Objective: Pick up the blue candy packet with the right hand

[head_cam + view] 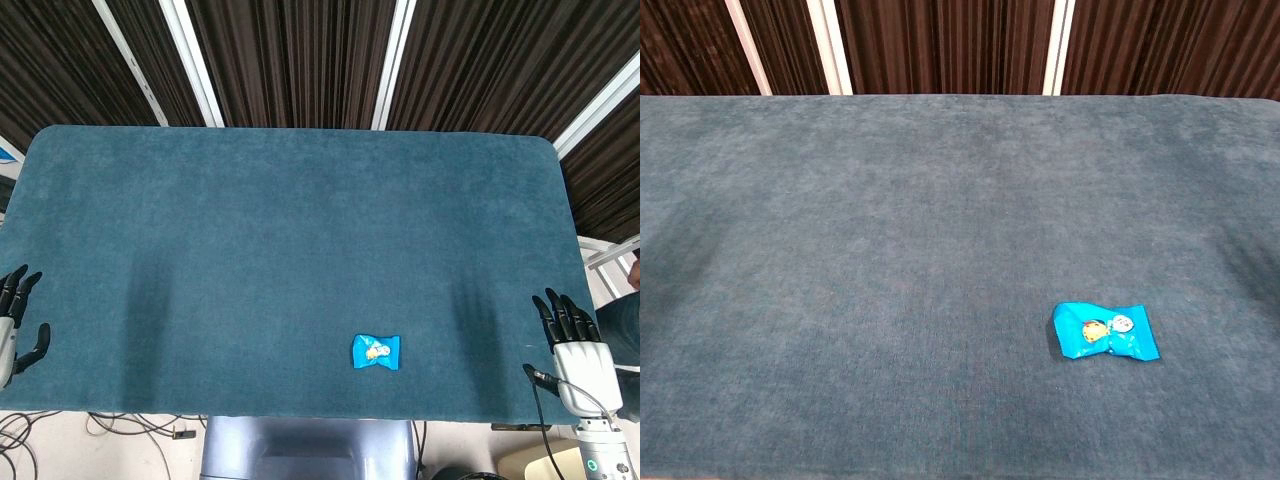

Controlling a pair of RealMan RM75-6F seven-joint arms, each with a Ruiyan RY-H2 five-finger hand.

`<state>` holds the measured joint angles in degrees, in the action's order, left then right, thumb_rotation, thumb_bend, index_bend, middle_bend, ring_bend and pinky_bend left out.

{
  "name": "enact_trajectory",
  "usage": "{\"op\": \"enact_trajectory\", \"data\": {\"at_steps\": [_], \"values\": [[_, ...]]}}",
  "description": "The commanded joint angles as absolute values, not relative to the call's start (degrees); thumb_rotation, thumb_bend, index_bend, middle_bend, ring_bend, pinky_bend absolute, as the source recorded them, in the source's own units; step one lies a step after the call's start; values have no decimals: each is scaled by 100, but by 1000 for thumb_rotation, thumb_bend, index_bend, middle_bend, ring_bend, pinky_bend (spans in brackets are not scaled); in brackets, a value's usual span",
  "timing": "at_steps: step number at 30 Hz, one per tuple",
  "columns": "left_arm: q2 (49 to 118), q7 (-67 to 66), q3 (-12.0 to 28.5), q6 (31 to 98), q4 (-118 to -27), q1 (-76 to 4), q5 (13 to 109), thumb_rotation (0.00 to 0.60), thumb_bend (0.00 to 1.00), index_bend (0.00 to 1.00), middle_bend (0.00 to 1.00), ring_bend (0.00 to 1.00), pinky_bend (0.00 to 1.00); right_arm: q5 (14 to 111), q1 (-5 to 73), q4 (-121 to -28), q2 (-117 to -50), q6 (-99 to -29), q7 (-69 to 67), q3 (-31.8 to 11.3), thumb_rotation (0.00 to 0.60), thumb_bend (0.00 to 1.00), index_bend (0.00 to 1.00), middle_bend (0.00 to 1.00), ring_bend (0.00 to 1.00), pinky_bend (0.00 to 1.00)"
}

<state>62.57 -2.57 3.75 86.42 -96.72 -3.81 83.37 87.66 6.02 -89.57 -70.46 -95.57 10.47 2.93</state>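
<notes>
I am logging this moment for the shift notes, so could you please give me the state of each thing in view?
blue candy packet: lying flat on the table, untouched, sealed.
right hand: open, holding nothing, at the table's right edge.
left hand: open, holding nothing, at the table's left edge.
table: covered in teal cloth.

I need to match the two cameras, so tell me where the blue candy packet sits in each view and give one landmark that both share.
Head view: the blue candy packet lies flat near the table's front edge, right of centre, well left of the right robot hand.
Chest view: the packet lies lower right; no robot hand shows.
Shared landmark: the white vertical strip behind the table, right of centre.
</notes>
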Motion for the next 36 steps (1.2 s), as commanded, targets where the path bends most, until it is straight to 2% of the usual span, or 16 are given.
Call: {"op": "enact_trajectory", "data": {"at_steps": [1,36], "values": [[6257,-250,388,8663,-9669,-378,8336,600,495,80,0,7,0,8794,578,-8954,-7047,-9529,1039,263,600,129,55,0,71,174],[6254,-233,408,8663,-9618,-357,8254,600,495,80,0,7,0,8981,397,-8918,-6929,-9233,836,-12,600,125,55,0,63,147]]}}
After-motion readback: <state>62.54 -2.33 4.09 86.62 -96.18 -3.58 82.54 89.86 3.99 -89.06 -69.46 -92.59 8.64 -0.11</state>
